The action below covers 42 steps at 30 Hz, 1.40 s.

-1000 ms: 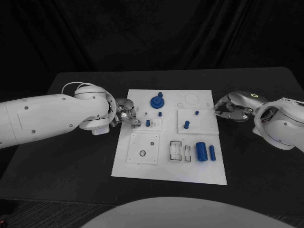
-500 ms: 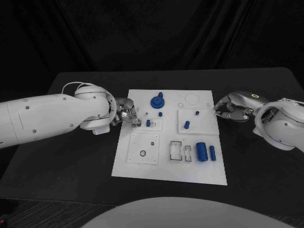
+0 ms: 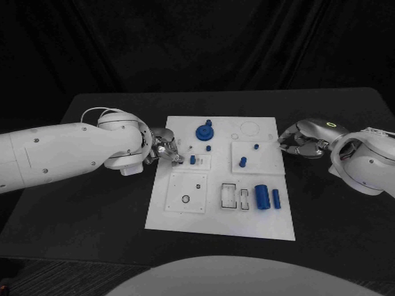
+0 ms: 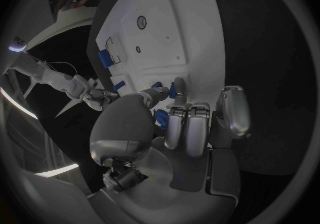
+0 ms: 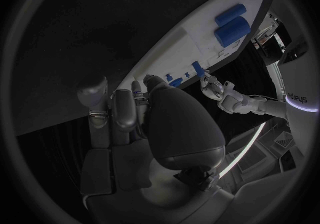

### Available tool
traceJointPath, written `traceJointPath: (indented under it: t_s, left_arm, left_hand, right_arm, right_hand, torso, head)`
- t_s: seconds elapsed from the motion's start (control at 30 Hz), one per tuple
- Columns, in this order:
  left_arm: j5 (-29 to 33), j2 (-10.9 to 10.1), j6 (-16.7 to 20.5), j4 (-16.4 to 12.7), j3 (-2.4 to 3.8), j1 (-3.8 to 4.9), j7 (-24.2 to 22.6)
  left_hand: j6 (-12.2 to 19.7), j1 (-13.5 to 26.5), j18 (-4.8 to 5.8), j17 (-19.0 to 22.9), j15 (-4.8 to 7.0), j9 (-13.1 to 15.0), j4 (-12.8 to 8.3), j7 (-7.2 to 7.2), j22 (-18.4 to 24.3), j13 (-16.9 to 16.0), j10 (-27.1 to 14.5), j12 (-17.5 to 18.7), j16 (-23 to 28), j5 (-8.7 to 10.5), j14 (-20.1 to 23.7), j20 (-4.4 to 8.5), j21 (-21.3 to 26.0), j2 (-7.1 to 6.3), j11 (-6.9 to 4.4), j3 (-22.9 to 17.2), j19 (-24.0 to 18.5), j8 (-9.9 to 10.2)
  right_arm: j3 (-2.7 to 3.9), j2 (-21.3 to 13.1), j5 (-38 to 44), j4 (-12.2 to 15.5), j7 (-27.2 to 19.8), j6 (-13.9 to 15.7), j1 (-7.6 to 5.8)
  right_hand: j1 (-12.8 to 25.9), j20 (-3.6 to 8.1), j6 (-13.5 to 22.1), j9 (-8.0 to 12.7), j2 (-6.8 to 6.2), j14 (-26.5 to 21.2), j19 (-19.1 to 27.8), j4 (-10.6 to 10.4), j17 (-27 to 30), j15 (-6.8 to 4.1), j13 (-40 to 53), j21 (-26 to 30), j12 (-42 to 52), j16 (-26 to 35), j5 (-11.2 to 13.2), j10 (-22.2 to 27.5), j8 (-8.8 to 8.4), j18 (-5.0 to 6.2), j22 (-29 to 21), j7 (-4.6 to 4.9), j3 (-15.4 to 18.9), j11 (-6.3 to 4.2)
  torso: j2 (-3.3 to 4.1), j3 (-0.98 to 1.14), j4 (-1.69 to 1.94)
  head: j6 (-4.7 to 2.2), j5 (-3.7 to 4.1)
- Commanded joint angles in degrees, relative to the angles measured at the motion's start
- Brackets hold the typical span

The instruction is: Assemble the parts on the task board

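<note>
The task board (image 3: 223,216) lies flat in the middle of the black desk (image 3: 91,209). It is a white plate with small blue parts on it.

At about 11 o'clock on the board sits a round blue part (image 3: 203,131) with a little peg on top. Near the middle stand three small blue pegs: one (image 3: 207,148) just below the round part, one (image 3: 192,160) at about 9 o'clock from the middle, and one (image 3: 243,162) a bit to the right. At about 4 o'clock lie two blue rolls side by side, a fat one (image 3: 261,197) and a thin one (image 3: 275,198).

The left hand (image 3: 165,150) is at the board's 9 o'clock edge, close to the small peg there. Its fingers (image 4: 189,128) are curled in, with the tips near a blue peg (image 4: 173,91). I cannot tell if it holds anything.

The right hand (image 3: 302,142) is at the board's 3 o'clock edge, up near the top. Its fingers (image 5: 123,111) are bent in too. I cannot tell if it holds a part.
</note>
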<state>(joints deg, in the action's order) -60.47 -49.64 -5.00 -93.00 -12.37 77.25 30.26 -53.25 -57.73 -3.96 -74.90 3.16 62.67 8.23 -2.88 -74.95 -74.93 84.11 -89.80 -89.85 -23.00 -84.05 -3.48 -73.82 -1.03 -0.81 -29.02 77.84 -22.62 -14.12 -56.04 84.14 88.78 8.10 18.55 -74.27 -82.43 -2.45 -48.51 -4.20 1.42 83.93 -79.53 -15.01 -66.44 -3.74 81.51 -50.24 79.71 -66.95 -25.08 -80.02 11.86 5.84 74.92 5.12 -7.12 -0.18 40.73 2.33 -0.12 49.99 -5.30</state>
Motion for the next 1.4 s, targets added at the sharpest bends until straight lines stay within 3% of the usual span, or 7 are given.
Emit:
traceJointPath:
  t_s: [0.03,0.5,0.57,0.6,0.73,0.87,1.4]
  left_arm:
    - [0.42,0.06,-0.93,-0.12,0.03,-0.15,-0.67]
    - [0.42,-0.01,-1.07,-0.39,0.03,-0.24,-0.51]
    - [0.42,0.02,-1.02,-0.32,0.03,-0.24,-0.42]
    - [0.42,0.02,-0.99,-0.28,0.03,-0.25,-0.33]
    - [0.42,0.02,-1.06,-0.19,0.03,-0.26,0.1]
    - [0.42,0.01,-1.33,-0.07,0.03,-0.27,0.75]
    - [0.42,-0.04,0.35,0.28,0.03,-0.32,0.33]
  left_hand:
    - [-0.4,0.67,-0.28,-15.1,-0.36,-0.05,-0.15,-0.09,-9.42,-14.62,5.26,0.39,-0.15,0.22,-5.95,-0.2,0.24,-0.09,0.3,0.32,-0.23,0.26]
    - [-0.49,0.94,-0.29,-15.1,-0.36,-0.16,0.09,-0.12,-9.39,-14.57,5.2,0.45,-0.15,0.65,-5.95,-0.21,0.33,-0.15,0.33,0.87,-0.28,0.4]
    - [-0.66,1.79,-0.28,-15.1,-0.43,-0.32,0.98,-0.18,-9.39,-14.55,5.16,0.48,-0.15,2.23,-5.95,-0.25,0.35,-0.12,0.38,2.04,-0.28,0.59]
    - [-0.92,3.51,-0.29,-15.1,-0.57,-0.59,2.83,-0.33,-9.38,-14.52,5.13,0.5,-0.15,5.78,-5.95,-0.32,0.41,-0.08,0.54,4.07,-0.32,0.86]
    - [-1.16,6.0,-0.34,-15.1,-0.74,-1.1,6.05,-0.56,-9.31,-14.47,5.05,0.57,-0.15,10.21,-5.95,-0.48,0.67,0.21,0.75,7.94,-0.49,1.52]
    - [-1.23,7.94,-0.39,-15.1,-0.84,-1.46,8.37,-0.69,-9.26,-14.36,4.9,0.71,-0.15,11.5,-5.95,-0.63,0.88,1.25,0.88,10.83,-0.62,2.11]
    - [-1.39,13.99,-0.47,-15.1,-1.07,-1.83,8.67,-0.95,-9.16,-14.27,4.76,0.82,-0.15,8.59,-5.95,-0.85,1.31,4.94,1.13,18.66,-0.86,3.17]
  right_arm:
    - [0.01,-0.04,0.13,0.04,0.77,0.21,0.19]
    - [0.01,0.0,0.13,-0.01,0.74,0.19,0.26]
    - [0.01,0.02,0.13,-0.02,0.73,0.19,0.26]
    - [0.01,0.02,0.13,-0.02,0.73,0.19,0.26]
    - [0.01,0.01,0.13,0.0,0.72,0.19,0.27]
    - [0.01,-0.04,0.13,0.03,0.72,0.2,0.27]
    - [0.01,-0.12,0.13,0.07,0.71,0.21,0.27]
  right_hand:
    - [-0.58,-0.05,0.2,0.05,0.16,-0.18,0.46,0.02,0.07,-0.18,-5.85,0.2,-0.29,0.31,-0.22,0.1,-0.21,0.72,6.35,-0.09,-0.39,-0.34]
    - [-0.58,-0.05,0.2,0.05,0.16,-0.18,0.46,0.02,0.07,-0.18,-5.85,0.2,-0.29,0.31,-0.22,0.1,-0.21,0.72,6.35,-0.09,-0.39,-0.34]
    - [-0.58,-0.05,0.2,0.05,0.16,-0.18,0.46,0.02,0.07,-0.18,-5.85,0.2,-0.29,0.31,-0.22,0.1,-0.21,0.72,6.35,-0.09,-0.39,-0.34]
    - [-0.58,-0.05,0.2,0.05,0.16,-0.18,0.46,0.02,0.07,-0.18,-5.85,0.2,-0.29,0.31,-0.22,0.1,-0.21,0.72,6.35,-0.09,-0.39,-0.34]
    - [-0.61,-0.04,0.19,0.05,0.11,-0.19,0.46,0.04,0.12,-0.19,-5.93,0.24,-0.35,0.36,-0.43,0.15,-0.22,0.73,6.35,-0.08,-0.46,-0.33]
    - [-0.61,-0.04,0.19,0.05,0.11,-0.19,0.46,0.04,0.12,-0.19,-5.93,0.24,-0.35,0.36,-0.43,0.15,-0.22,0.73,6.35,-0.08,-0.46,-0.33]
    - [-0.61,-0.04,0.19,0.05,0.11,-0.19,0.46,0.04,0.12,-0.19,-5.93,0.24,-0.35,0.36,-0.43,0.15,-0.22,0.73,6.35,-0.08,-0.46,-0.33]
  torso:
    - [-0.05,0.01,-0.02]
    - [-0.04,0.03,0.0]
    - [-0.04,0.03,-0.02]
    - [-0.04,0.03,-0.02]
    - [-0.03,0.03,-0.01]
    - [-0.03,0.03,-0.02]
    - [-0.02,0.05,-0.02]
  head:
    - [0.01,-0.11]
    - [0.01,-0.26]
    - [0.01,-0.29]
    - [0.01,-0.29]
    - [0.01,-0.32]
    - [0.01,-0.3]
    - [0.01,-0.25]
